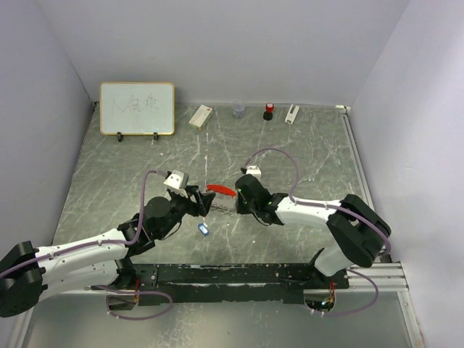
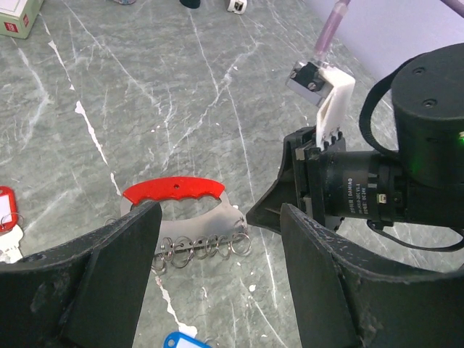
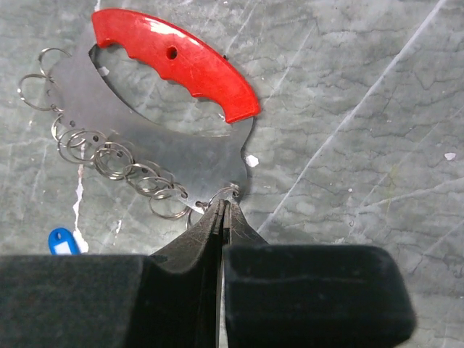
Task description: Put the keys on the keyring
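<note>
One keyring (image 3: 174, 65), one blue key (image 1: 203, 229), one red key (image 2: 4, 209), one whiteboard (image 1: 137, 108)

A framed whiteboard (image 1: 137, 108) with scribbled marks stands at the far left of my grey marbled table (image 1: 326, 145). Lined up to its right along the wall: a red-labelled white box (image 1: 200, 116), a small grey cup (image 1: 238, 110), a red-and-black piece (image 1: 268, 111) and a white block (image 1: 291, 114).

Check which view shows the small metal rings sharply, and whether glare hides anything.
Right wrist: grey metal keyring with red oblong fob sharp, mild sheen; right gripper a dark foreground mass. Left wrist: keyring sharp too. Top external: evenly lit, keyring too small to resolve.
</note>
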Tool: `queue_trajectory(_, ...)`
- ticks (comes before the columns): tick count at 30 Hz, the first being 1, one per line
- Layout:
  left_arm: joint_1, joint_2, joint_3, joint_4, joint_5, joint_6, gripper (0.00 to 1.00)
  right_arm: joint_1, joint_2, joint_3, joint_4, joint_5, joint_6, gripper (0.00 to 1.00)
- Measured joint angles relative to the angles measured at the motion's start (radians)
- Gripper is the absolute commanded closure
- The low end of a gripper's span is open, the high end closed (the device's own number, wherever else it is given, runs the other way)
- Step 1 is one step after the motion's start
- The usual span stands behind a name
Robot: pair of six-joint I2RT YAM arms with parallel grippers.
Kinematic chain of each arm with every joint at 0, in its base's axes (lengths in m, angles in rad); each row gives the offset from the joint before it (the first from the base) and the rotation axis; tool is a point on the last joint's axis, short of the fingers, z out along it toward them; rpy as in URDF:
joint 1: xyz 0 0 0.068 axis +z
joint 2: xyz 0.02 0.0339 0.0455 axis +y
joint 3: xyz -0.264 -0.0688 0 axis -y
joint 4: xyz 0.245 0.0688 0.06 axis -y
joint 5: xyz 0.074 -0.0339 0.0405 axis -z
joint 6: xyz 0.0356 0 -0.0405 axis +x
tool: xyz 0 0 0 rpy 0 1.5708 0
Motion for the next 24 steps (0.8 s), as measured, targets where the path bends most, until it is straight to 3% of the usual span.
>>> queue_trajectory(5, 0.000, -0.002, -0.005, -0.002, 0.000, 0.000, 0.22, 0.000, 0.033, 0.015, -0.014, -0.006, 0.005, 1.00)
queue_trajectory(13, 0.000, -0.013, -0.012, -0.007, -0.005, 0.000, 0.22, 0.000, -0.050, 0.007, -0.012, 0.008, 0.000, 0.85)
queue_trajectory(17, -0.001, 0.024, -0.011, -0.005, 0.001, 0.000, 0.22, 0.000, -0.069, 0.007, -0.013, 0.028, -0.005, 0.68)
queue_trajectory(24, -0.001, 0.171, 0.033, -0.038, 0.023, -0.017, 0.24, -0.010, -0.107, 0.007, -0.045, 0.082, -0.019, 0.68)
